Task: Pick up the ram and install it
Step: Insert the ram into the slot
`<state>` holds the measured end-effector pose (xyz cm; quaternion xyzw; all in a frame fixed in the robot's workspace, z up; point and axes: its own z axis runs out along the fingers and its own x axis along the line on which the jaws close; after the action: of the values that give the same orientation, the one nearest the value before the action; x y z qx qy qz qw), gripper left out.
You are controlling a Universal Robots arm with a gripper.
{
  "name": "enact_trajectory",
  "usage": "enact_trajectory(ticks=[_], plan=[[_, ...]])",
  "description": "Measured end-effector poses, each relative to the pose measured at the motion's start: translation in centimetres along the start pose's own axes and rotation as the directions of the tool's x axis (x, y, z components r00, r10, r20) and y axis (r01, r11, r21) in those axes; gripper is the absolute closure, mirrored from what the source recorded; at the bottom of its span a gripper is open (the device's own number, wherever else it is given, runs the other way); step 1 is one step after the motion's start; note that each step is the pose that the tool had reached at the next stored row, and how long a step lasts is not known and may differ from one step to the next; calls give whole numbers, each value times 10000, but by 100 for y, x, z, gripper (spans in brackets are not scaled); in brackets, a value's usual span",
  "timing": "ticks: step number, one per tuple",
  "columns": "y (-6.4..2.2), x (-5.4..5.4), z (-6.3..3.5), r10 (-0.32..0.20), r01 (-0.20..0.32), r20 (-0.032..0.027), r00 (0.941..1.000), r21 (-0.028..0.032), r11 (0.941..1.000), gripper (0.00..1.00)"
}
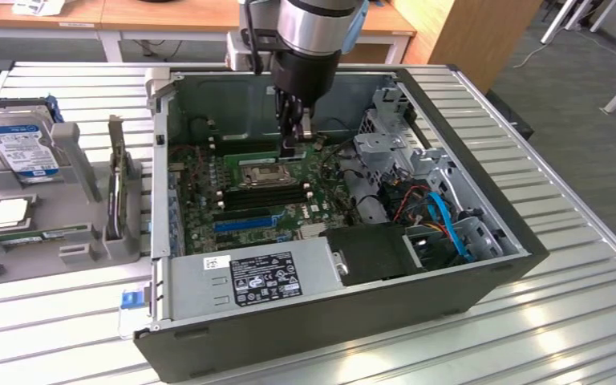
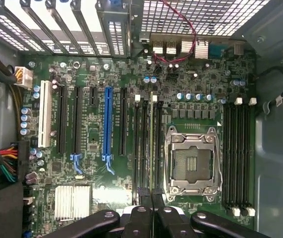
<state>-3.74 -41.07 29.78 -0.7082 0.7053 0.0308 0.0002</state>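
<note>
Seemingly the jaws are clamped on the ram (image 2: 153, 148), edge-on just over the memory slots (image 2: 143, 148), long axis along them, at 9 o'clock from the processor socket (image 1: 263, 172) in the wrist view.

- You are looking at a robotics lab or a test workshop, not a home.
- A robot arm (image 1: 314, 36) hangs over an open computer case (image 1: 340, 329), which lies on its side with the motherboard (image 2: 200, 74) bare.
- The case lies on a table of metal slats (image 1: 576, 321), like a work bench.
- Beside the case, a grey holder (image 1: 73, 160) keeps a hard drive (image 1: 17, 144) and a processor chip (image 1: 9, 212) in fixed places.
- Behind the table you see wooden desks (image 1: 180, 16), as in an office room.
</note>
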Motion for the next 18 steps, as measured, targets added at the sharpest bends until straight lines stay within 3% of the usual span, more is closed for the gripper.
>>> enact_trajectory(ticks=[18], plan=[[-7, 8, 159, 0, 0, 0, 10000, 0, 10000, 88]])
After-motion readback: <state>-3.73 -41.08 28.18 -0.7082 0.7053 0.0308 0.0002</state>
